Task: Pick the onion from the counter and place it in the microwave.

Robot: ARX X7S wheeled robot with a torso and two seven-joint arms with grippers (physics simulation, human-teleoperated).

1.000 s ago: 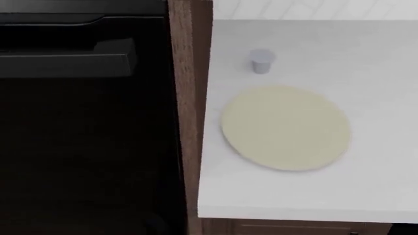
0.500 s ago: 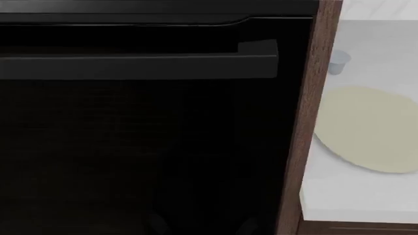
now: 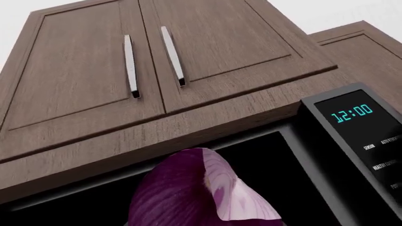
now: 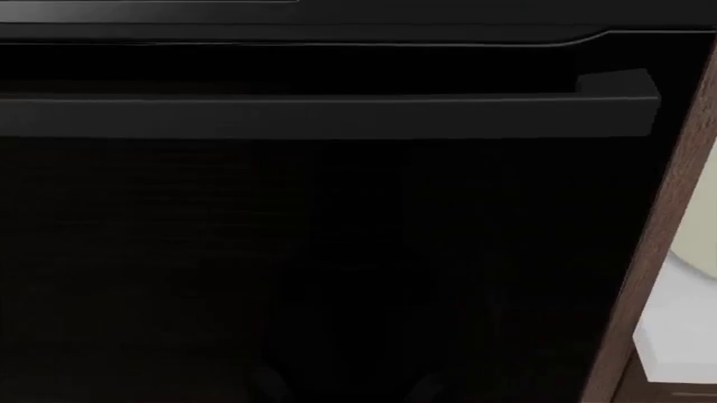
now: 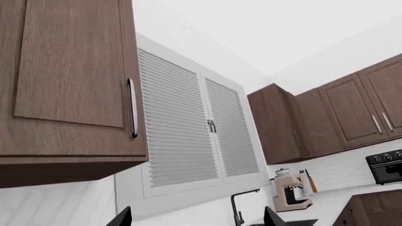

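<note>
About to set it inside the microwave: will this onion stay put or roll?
The onion looks rounded and egg-shaped, so it will probably roll when set down. Its skin looks smooth and glossy, so it may be slippery. It seems firm, not floppy.

Both wrist views tilt up toward cabinets.

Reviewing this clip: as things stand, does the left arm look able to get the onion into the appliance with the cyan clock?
Probably yes. In the left wrist view the onion sits right at the appliance's dark opening under the cabinets, nothing visible between. The gripper itself is out of view.
</note>
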